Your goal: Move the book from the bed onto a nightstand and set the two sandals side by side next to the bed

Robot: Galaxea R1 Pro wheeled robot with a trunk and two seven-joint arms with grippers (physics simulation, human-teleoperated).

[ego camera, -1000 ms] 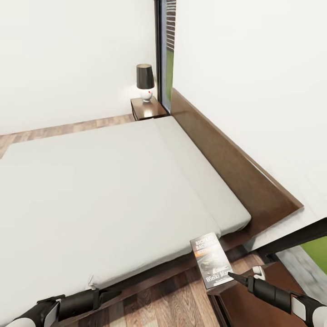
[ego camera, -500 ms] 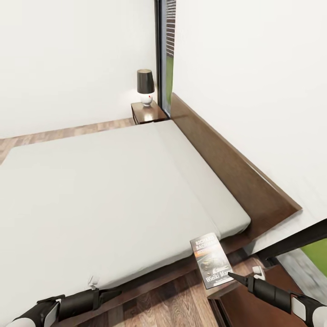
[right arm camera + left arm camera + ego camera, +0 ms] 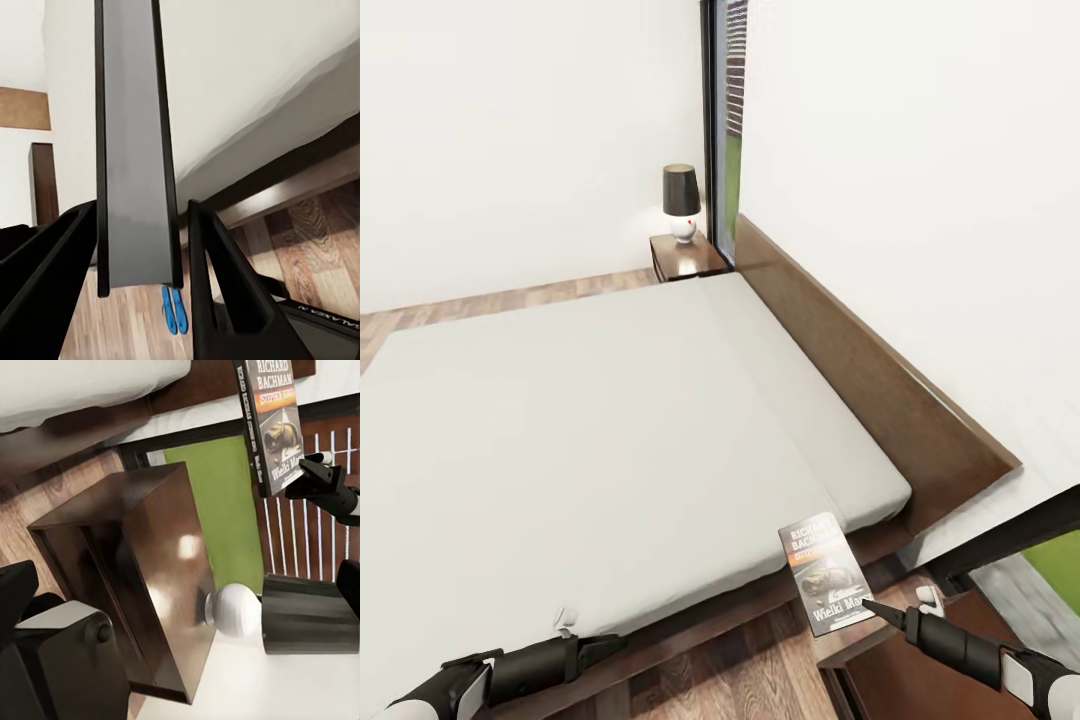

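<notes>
Since a second ago the head camera has tipped or pulled back a little, so the far lamp [image 3: 681,202] and far nightstand [image 3: 688,257] sit lower in the head view; the book [image 3: 826,573] and both arms keep the same place in the frame.

Clamped on the book's lower end is the right gripper [image 3: 872,608], its two dark fingers [image 3: 225,281] closed narrowly on either side of the grey page edge, as the right wrist view shows. Held this way, the book stands on end in the air, cover facing the head camera, above the wood floor [image 3: 750,670] between the bed [image 3: 600,440] frame's edge and the near nightstand [image 3: 890,680]. From the left wrist view the same book [image 3: 271,424] hangs above the near nightstand's [image 3: 161,570] glossy top, off to one side of a white-based lamp [image 3: 285,619].

Low beside the bed frame, the left gripper [image 3: 605,648] has nothing visible in its fingers; how wide they stand I cannot tell.

By count: one book, one bed, two nightstands, two lamps, and two blue sandals [image 3: 172,307] lying side by side on the floor far beyond the book in the right wrist view.
</notes>
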